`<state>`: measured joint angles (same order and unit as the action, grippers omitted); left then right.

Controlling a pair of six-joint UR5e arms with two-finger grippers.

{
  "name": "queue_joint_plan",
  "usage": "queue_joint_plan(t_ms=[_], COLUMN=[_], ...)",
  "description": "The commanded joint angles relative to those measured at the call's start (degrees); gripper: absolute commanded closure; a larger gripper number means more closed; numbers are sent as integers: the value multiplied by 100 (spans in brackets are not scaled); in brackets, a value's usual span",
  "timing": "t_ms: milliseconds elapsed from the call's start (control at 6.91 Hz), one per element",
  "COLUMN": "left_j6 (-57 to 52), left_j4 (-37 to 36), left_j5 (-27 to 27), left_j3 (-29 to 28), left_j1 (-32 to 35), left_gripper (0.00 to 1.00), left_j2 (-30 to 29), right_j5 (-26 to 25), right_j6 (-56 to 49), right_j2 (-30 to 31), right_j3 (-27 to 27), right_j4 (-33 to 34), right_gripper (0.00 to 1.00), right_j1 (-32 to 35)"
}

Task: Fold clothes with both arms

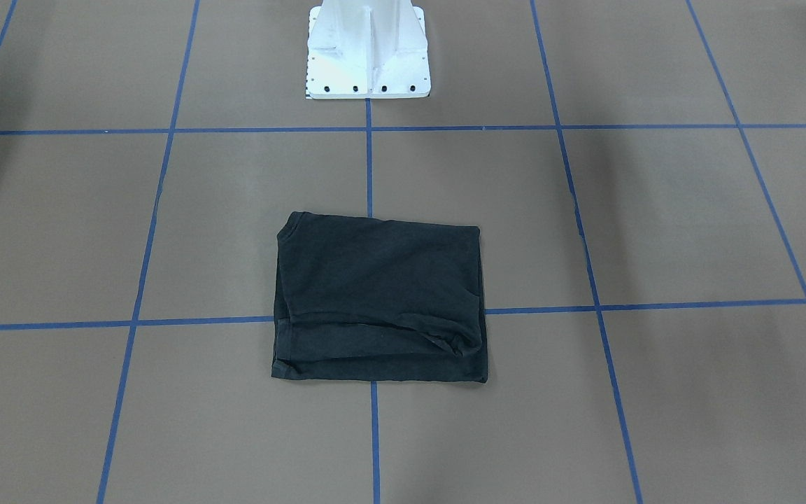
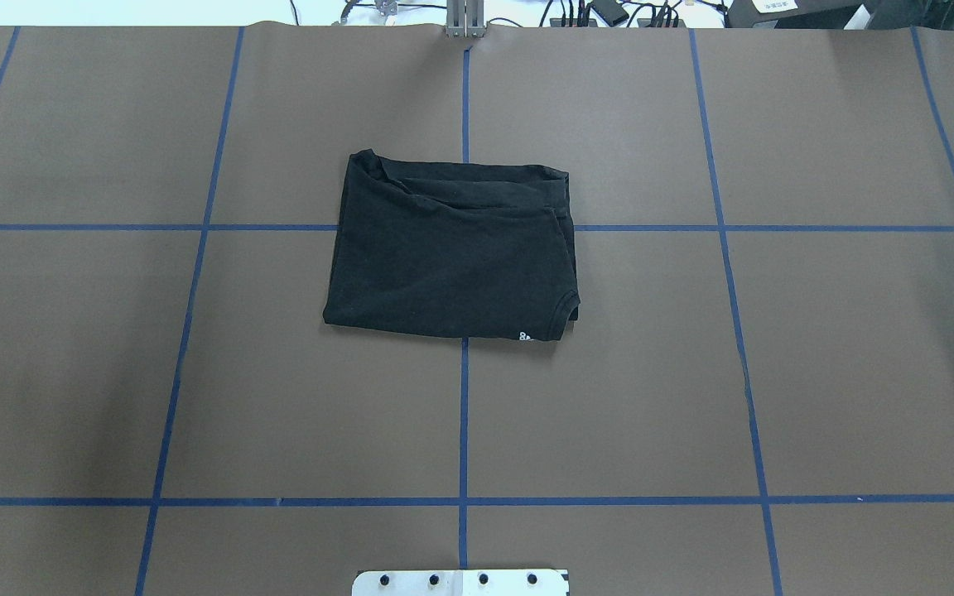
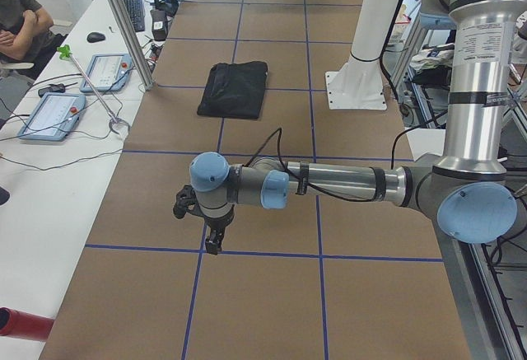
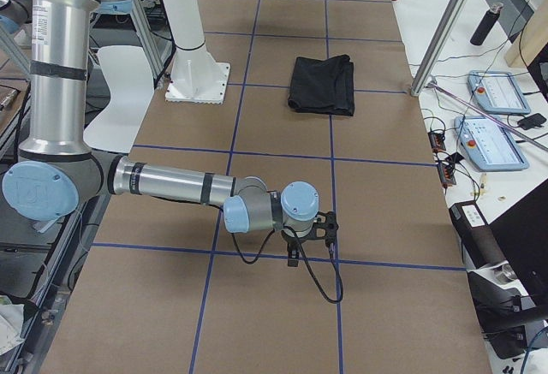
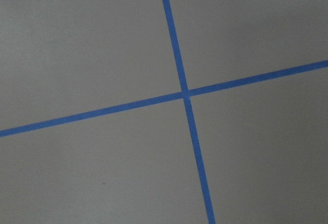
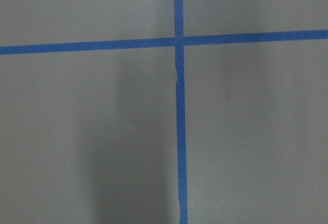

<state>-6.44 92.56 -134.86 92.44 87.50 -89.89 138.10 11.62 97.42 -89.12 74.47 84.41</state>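
The clothes are one black T-shirt [image 1: 378, 301] folded into a compact rectangle at the table's middle, plain side up, with a sliver of white print at its near edge [image 2: 525, 336]. It also shows in the side views [image 3: 235, 88] [image 4: 321, 85]. Neither arm reaches into the overhead or front views. My left gripper [image 3: 212, 240] hangs over bare table far from the shirt, toward the table's left end. My right gripper [image 4: 293, 258] hangs likewise toward the right end. Both are wide open. Both wrist views show only brown paper and blue tape.
The white pedestal base [image 1: 368, 52] stands behind the shirt. Blue tape lines [image 2: 464, 414] grid the brown table cover. Control pendants [image 3: 51, 113] [image 4: 492, 143], cables and metal posts [image 3: 123, 22] line the operators' side, where a seated person [image 3: 16, 22] shows.
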Motion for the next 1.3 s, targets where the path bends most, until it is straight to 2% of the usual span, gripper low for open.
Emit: queue_joint_plan(t_ms=[0, 145, 434, 579, 1013, 1157], left_j6=[11, 11, 11, 20, 55, 55], left_j4=[-10, -10, -10, -18, -27, -27], left_j5=[-94, -67, -49, -49, -49, -49], left_j3=[2, 2, 19, 28, 28, 28], left_j1=[-14, -14, -14, -14, -22, -14], left_gripper=[0, 0, 0, 0, 0, 0], left_j2=[-11, -46, -55, -64, -82, -73], right_j5=[-38, -29, -230, -249, -556, -487], right_j6=[-185, -186, -265, -918, -2397, -2410], right_j2=[93, 67, -3, -21, -583, -540], right_j3=[-62, -184, -954, -1098, -1134, -1056], right_j4=[40, 284, 1484, 2004, 3430, 3433], right_gripper=[0, 0, 0, 0, 0, 0], right_j1=[232, 191, 155, 286, 812, 892])
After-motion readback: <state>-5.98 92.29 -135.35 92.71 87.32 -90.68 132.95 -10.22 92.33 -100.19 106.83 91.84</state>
